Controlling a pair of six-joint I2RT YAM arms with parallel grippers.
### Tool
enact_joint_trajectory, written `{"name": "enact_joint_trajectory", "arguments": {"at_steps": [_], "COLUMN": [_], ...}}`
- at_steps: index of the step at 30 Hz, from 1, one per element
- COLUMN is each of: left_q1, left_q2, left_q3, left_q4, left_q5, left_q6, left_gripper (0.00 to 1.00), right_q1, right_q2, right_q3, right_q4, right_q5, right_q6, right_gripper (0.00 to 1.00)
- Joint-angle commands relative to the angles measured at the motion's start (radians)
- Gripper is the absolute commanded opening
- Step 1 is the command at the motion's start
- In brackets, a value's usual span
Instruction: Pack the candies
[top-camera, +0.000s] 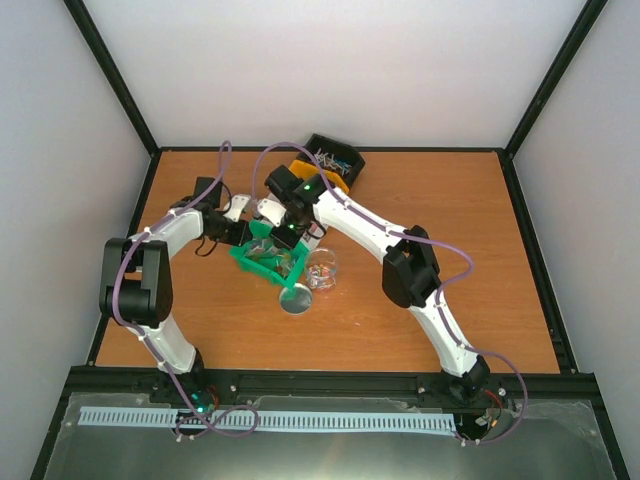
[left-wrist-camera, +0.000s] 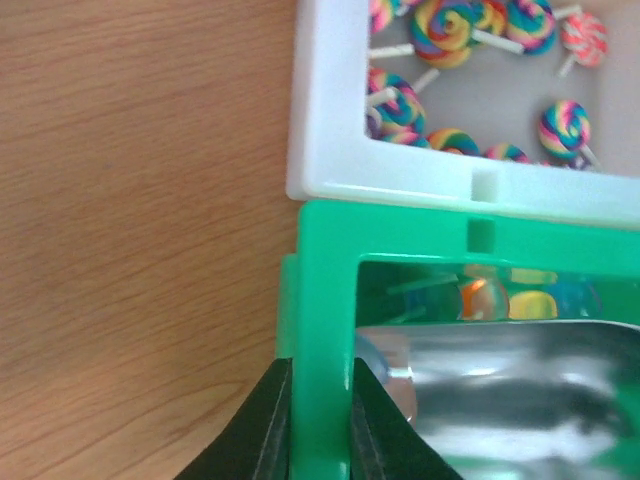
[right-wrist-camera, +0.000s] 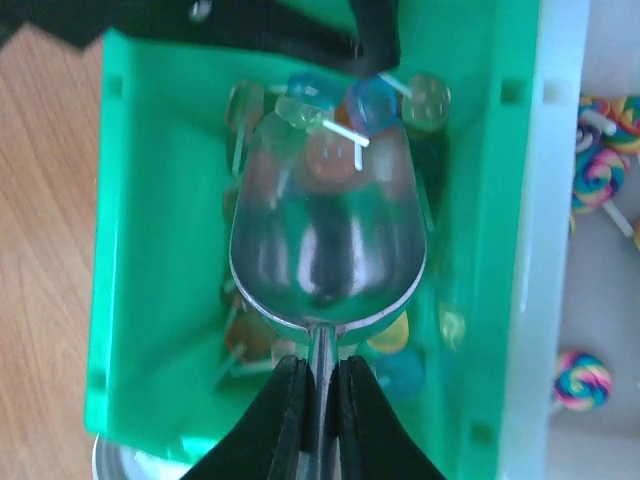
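Observation:
The candies (right-wrist-camera: 375, 100) are small translucent lollipops in mixed colours, lying in a green bin (right-wrist-camera: 160, 250). My right gripper (right-wrist-camera: 320, 385) is shut on the thin handle of a silver scoop (right-wrist-camera: 325, 250), whose bowl lies inside the bin among the candies. My left gripper (left-wrist-camera: 320, 390) is shut on the green bin's side wall (left-wrist-camera: 325, 300), one finger outside and one inside. In the left wrist view the scoop (left-wrist-camera: 500, 380) and a few candies (left-wrist-camera: 480, 298) show inside the bin. Seen from above, both grippers meet over the green bin (top-camera: 262, 260).
A white bin (left-wrist-camera: 330, 100) with rainbow swirl lollipops (left-wrist-camera: 445, 20) stands flush against the green bin. A clear jar (top-camera: 322, 270) and its round silver lid (top-camera: 297, 299) lie just right of the bins. A black bin (top-camera: 335, 158) and an orange bin (top-camera: 325, 182) sit at the back.

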Motion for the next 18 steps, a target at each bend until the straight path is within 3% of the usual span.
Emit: {"name": "enact_joint_trajectory", "arguments": {"at_steps": [1, 6, 18], "left_q1": [-0.005, -0.008, 0.0], "left_q2": [0.025, 0.031, 0.08], "left_q3": [-0.01, -0.018, 0.052], "left_q4": [-0.005, -0.003, -0.054], "left_q5": [0.049, 0.062, 0.049], "left_q6": [-0.033, -0.036, -0.038], "left_gripper": [0.12, 0.09, 0.09], "right_q1": [-0.001, -0.007, -0.094], "right_q2": [0.036, -0.002, -0.225], "right_q3": [-0.103, -0.206, -0.654], "right_q4": [0.082, 0.21, 0.831], "right_q5": [0.006, -0.026, -0.218], "right_q6": [0.022, 0.028, 0.01], "right_gripper": [0.03, 0.03, 0.03]}}
